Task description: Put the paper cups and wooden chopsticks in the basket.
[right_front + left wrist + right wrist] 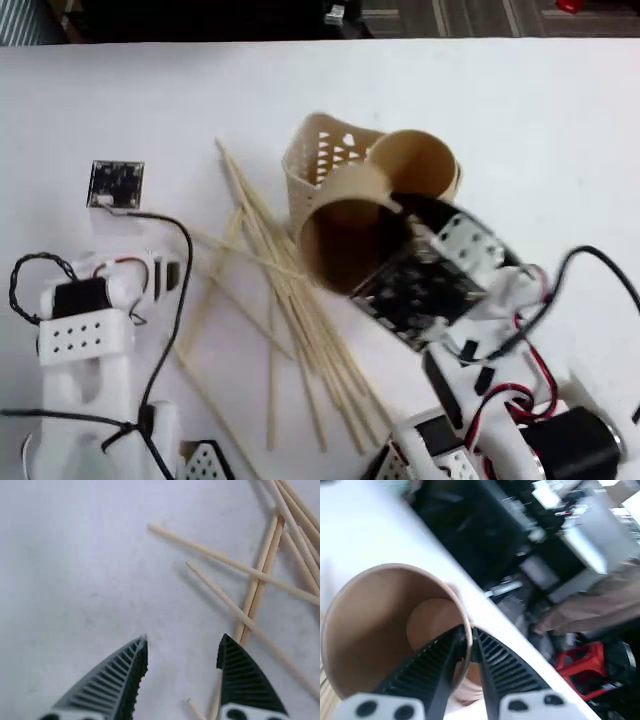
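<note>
A brown paper cup (345,245) hangs tilted, its mouth toward the camera, just in front of the cream lattice basket (325,155). My right gripper (397,207) is shut on the cup's rim; the right wrist view shows one finger inside and one outside the paper cup (375,625) at the gripper (469,632). A second paper cup (425,165) sits against the basket's right side. Several wooden chopsticks (285,300) lie scattered on the table left of and below the basket. My left gripper (184,644) is open just above the table, beside a few chopsticks (260,575).
The white table (120,100) extends far left and behind the basket. The left arm's body (85,335) and its black cables (180,290) lie at the lower left. The right arm (500,400) fills the lower right.
</note>
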Robot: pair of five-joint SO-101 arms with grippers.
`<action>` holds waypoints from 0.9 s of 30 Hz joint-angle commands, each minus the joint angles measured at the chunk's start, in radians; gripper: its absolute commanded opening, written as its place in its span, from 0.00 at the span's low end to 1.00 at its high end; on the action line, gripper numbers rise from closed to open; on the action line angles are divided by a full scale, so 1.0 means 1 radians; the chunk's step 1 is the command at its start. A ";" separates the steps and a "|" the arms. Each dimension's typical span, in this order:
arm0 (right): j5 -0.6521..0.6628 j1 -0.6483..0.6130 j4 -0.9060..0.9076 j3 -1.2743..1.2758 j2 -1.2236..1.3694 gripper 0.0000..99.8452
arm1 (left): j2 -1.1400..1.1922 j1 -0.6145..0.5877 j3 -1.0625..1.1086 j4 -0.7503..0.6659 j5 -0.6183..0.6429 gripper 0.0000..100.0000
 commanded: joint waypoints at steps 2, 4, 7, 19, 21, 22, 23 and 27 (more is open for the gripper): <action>-0.049 0.122 -0.124 -0.037 0.004 0.02 | -0.024 -0.008 0.046 -0.066 0.012 0.23; -0.052 0.154 -0.145 -0.037 0.013 0.02 | -0.024 -0.008 0.075 -0.098 0.012 0.23; -0.075 0.179 -0.142 -0.037 0.079 0.02 | -0.024 -0.010 0.112 -0.147 0.008 0.23; -0.310 0.249 -0.142 -0.044 0.317 0.02 | -0.024 -0.058 0.118 -0.155 0.012 0.23; -0.348 0.249 -0.142 -0.044 0.335 0.03 | -0.024 -0.058 0.118 -0.155 0.012 0.23; -0.371 0.249 -0.140 -0.044 0.341 0.05 | -0.024 -0.058 0.118 -0.155 0.012 0.23; -0.396 0.249 -0.137 -0.044 0.343 0.09 | -0.024 -0.058 0.118 -0.155 0.012 0.23; -0.460 0.249 -0.116 -0.049 0.312 0.17 | -0.024 -0.058 0.120 -0.155 0.012 0.23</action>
